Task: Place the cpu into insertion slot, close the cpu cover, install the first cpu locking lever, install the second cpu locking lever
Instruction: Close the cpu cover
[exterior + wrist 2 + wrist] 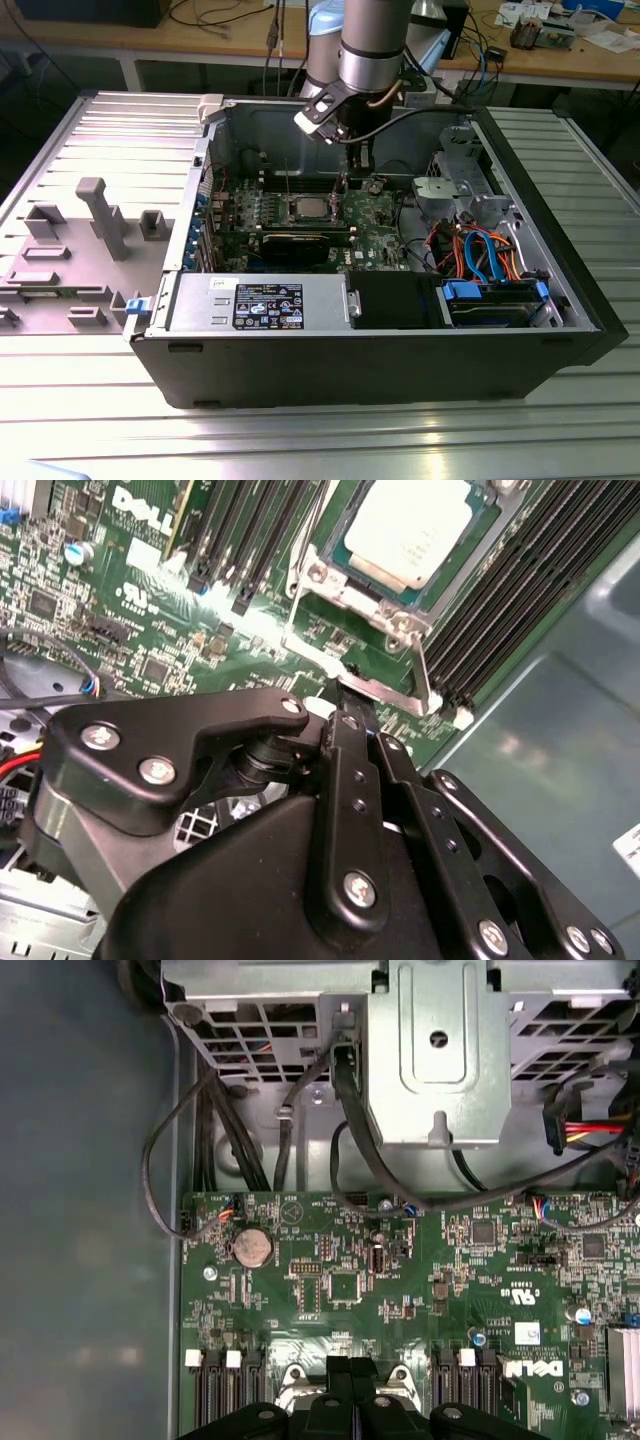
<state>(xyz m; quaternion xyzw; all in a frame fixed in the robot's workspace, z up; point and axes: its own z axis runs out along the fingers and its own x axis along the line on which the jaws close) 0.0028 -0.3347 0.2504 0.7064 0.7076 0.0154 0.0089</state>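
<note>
The big open black metal computer case (400, 370) has a flat green motherboard (378, 215) lying on its floor, so I'll place everything off that board. The grey robot arm (372, 40) reaches in from above the board, and its black linkage gripper (345, 692) sits low over the board's middle.

In the second wrist view the fingers are drawn in narrow, pretty much together. Their tips are right at the near edge of the thin square silver metal cpu cover (390, 688). They're not pinching that edge, but I can't tell if they're touching it.

The square silver-rimmed insertion slot (365, 605) is mid-board, between the two banks of long black memory slots (500, 590). The small flat cpu (410, 530) with its silver-grey top is already seated in that slot, with the top face showing.
</note>
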